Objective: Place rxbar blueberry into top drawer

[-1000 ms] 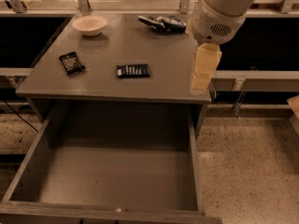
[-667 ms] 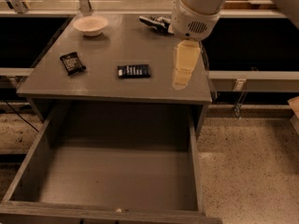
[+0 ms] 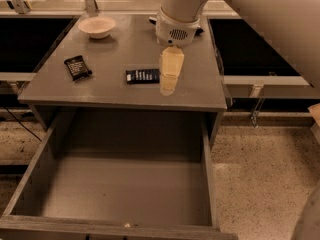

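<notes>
Top drawer (image 3: 125, 194) stands open below the grey cabinet top (image 3: 125, 44), its floor bare. The white arm reaches down from upper right, and the gripper (image 3: 168, 86) hangs over the top's front right part; open or closed: cannot tell. The rxbar blueberry (image 3: 142, 76) lies flat on the top just left of the gripper tip, not held, with its row of white lettering unreadable. A pale bowl (image 3: 97, 26) and a black packet (image 3: 77, 67), print illegible, sit further left.
</notes>
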Motion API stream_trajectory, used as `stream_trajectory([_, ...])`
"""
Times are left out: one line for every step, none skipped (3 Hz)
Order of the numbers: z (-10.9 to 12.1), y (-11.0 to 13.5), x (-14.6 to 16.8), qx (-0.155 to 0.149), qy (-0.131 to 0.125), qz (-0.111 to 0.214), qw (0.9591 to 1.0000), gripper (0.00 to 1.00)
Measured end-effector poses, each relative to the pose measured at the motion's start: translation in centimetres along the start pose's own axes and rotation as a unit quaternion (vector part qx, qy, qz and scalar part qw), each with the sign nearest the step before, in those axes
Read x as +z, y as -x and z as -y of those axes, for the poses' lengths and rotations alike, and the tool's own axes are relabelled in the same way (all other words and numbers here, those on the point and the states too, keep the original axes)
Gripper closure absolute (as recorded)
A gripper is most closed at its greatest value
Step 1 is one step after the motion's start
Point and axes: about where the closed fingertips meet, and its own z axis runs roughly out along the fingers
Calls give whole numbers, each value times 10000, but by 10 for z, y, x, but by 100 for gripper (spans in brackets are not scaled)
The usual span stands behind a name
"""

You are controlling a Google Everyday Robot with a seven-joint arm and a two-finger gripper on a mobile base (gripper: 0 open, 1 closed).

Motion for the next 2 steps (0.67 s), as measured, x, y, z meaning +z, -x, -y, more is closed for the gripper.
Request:
stream_trajectory([8, 3, 3, 28, -13, 23, 10000, 0])
stream_trajectory([24, 12, 12, 17, 28, 90, 10000, 0])
